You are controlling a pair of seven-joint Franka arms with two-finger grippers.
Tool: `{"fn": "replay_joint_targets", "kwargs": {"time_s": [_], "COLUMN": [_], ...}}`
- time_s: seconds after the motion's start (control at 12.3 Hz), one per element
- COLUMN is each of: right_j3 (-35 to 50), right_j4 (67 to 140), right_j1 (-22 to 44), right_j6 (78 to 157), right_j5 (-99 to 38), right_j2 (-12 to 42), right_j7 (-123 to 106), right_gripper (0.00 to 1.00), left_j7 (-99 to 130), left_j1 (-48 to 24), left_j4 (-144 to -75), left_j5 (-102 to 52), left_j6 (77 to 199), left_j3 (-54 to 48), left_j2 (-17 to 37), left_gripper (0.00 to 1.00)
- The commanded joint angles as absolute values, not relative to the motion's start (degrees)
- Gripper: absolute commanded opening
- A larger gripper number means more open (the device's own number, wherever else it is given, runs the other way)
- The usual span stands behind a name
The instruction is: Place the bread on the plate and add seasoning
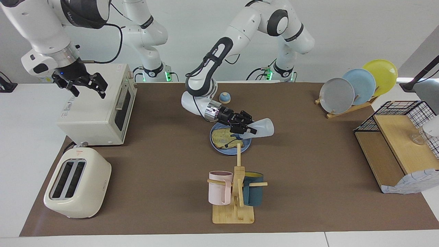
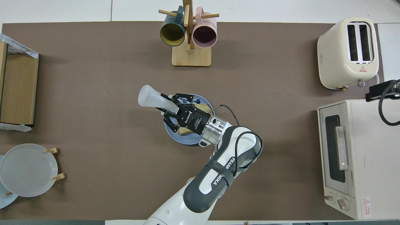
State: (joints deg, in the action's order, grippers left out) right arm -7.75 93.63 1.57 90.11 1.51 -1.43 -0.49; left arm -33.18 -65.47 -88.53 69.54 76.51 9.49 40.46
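The blue plate [image 1: 215,146] lies mid-table with the bread [image 1: 220,136] flat on it. My left gripper [image 1: 247,129] is shut on the seasoning bottle [image 1: 264,127] and holds it tipped on its side just over the plate. The bottle's cap end points at the bread and its base points toward the left arm's end of the table. In the overhead view the left gripper [image 2: 170,106] and the bottle [image 2: 150,97] cover much of the plate [image 2: 184,141] and the bread [image 2: 205,108]. My right gripper [image 1: 82,84] is open, empty, and waits above the toaster oven [image 1: 96,109].
A blue-domed bell [image 1: 225,97] sits nearer to the robots than the plate. A wooden mug rack [image 1: 235,192] with two mugs stands farther out. A cream toaster [image 1: 77,187] is at the right arm's end. A plate rack [image 1: 356,85] and a wooden shelf [image 1: 398,151] are at the left arm's end.
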Motion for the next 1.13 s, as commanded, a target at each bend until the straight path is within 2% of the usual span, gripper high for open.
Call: {"fn": "replay_joint_targets", "kwargs": {"time_s": [0.0, 0.57, 1.05], "right_j3": [-7.2, -7.3, -7.3], "right_j4": [95.6, 95.7, 95.7], "right_j1": [1.1, 0.3, 0.4], "right_j6": [91.2, 90.6, 90.6], "right_j5": [1.4, 1.3, 1.5], "right_j2": [-3.3, -3.3, -3.3], "right_j7": [-1.8, -1.5, -1.7], "right_gripper": [1.0, 1.0, 1.0], "left_j7": [-33.9, -33.9, -33.9], "left_j1": [-69.2, -62.8, -69.7], "left_j4": [-89.7, -94.0, -92.8], "left_j5": [70.6, 75.2, 71.1], "left_j6": [75.7, 79.2, 78.5], "left_j3": [10.2, 11.0, 10.8], "left_j2": [39.6, 39.0, 38.7], "left_gripper": [0.0, 0.0, 0.0]}}
